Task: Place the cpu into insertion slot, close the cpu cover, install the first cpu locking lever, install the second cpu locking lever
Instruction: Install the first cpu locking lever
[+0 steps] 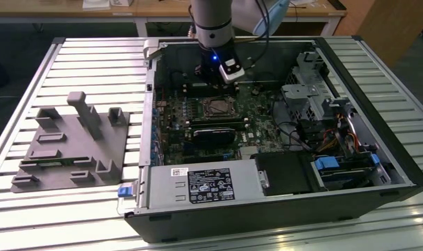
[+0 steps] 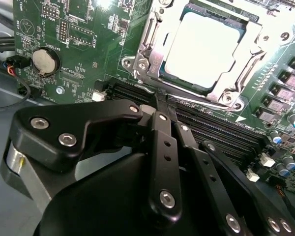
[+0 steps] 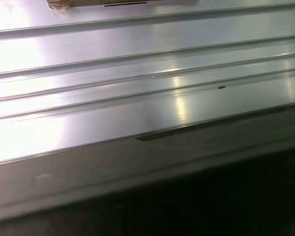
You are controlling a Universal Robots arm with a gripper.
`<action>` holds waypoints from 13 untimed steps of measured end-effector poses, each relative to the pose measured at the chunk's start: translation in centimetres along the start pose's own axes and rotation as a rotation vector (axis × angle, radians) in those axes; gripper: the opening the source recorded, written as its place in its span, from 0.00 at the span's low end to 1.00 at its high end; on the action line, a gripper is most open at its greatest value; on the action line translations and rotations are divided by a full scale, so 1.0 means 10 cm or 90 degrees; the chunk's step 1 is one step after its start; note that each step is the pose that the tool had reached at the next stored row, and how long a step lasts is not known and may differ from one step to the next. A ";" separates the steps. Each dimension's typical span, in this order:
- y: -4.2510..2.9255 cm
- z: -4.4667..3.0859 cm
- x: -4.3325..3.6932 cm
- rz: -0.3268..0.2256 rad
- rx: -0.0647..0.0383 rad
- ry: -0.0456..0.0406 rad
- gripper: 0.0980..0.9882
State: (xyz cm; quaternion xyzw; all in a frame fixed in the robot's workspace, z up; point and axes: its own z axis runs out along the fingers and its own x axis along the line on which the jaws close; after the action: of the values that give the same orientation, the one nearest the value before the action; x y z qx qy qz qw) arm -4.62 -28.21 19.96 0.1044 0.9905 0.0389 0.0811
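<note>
- While the arm reached down into the open computer case (image 1: 281,130), we saw the claw (image 1: 213,83) poised just above the green motherboard (image 1: 197,117), beside the socket on its far side in the exterior view.
- In the second wrist view, the claw (image 2: 160,98) showed its black fingers (image 2: 164,147) drawn together to a narrow tip with nothing between them; that tip pointed at the near edge of the socket frame.
- We found the cpu (image 2: 201,49) already seated in the insertion slot (image 2: 152,59), its dull silver top facing up and level.
- The cpu cover (image 2: 246,73) lay down flat over the chip, its square window framing the metal top.
- Whether the locking levers were hooked in, we could not tell.
- Long narrow black slots (image 2: 211,125) ran between the socket and the claw tip in the second wrist view.
- A round coin battery (image 2: 43,60) sat on the board, well apart from the socket.
- In the exterior view, the socket (image 1: 217,106) sat near the middle of the board, with a long black card (image 1: 215,133) just nearer the camera.
- The case lay on its side on a ribbed metal surface (image 1: 86,63), and a grey fixture block (image 1: 71,144) stood on that surface toward the exterior view's left.
- The first wrist view showed pale ribbed metal panels (image 3: 137,73).
</note>
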 end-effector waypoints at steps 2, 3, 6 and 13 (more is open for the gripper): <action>-0.002 0.006 0.001 0.000 0.000 -0.0010 0.01; -0.003 0.010 0.002 0.000 0.000 -0.0016 0.01; -0.005 0.022 0.005 0.001 -0.001 -0.0035 0.01; -0.020 0.043 0.007 0.001 -0.002 -0.0068 0.01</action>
State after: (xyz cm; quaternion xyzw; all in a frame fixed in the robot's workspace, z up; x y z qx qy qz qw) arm -4.65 -28.36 19.50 0.1056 0.9898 0.0398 0.0865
